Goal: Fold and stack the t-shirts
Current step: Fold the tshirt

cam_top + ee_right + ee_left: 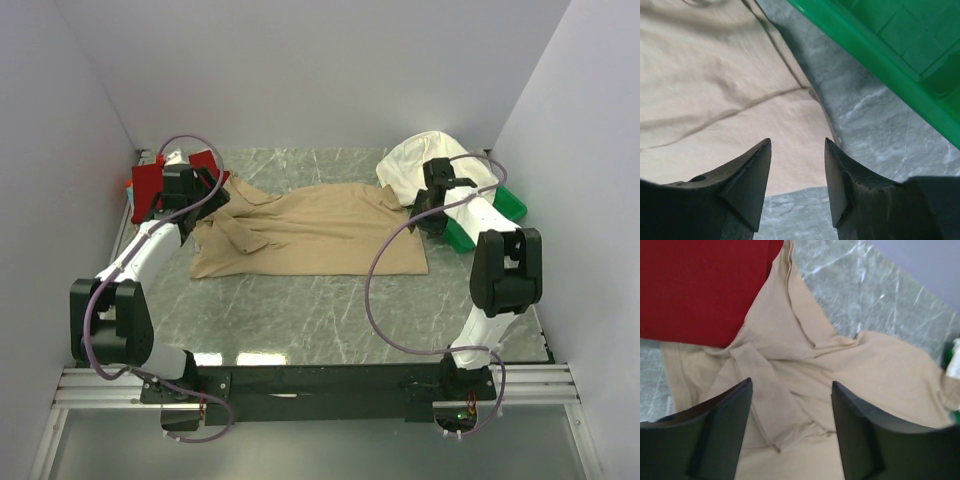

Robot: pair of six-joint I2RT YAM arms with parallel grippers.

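The tan-beige t-shirt (320,235) lies spread out and wrinkled across the middle of the marble table (330,310), and the cloth is bunched at its left end. The deep red t-shirt (148,185) sits at the far left corner, and in the left wrist view its edge covers a part of the tan cloth. The cream-white t-shirt (420,160) is heaped at the far right, partly on the green plastic tray (510,205). The left gripper (791,387) hangs over the crumpled left part of the tan shirt, with its jaws apart and nothing between them. The right gripper (797,145) hangs over the right edge of the same shirt, near the tray, with its jaws also apart and empty. The fingertips do not touch the cloth.
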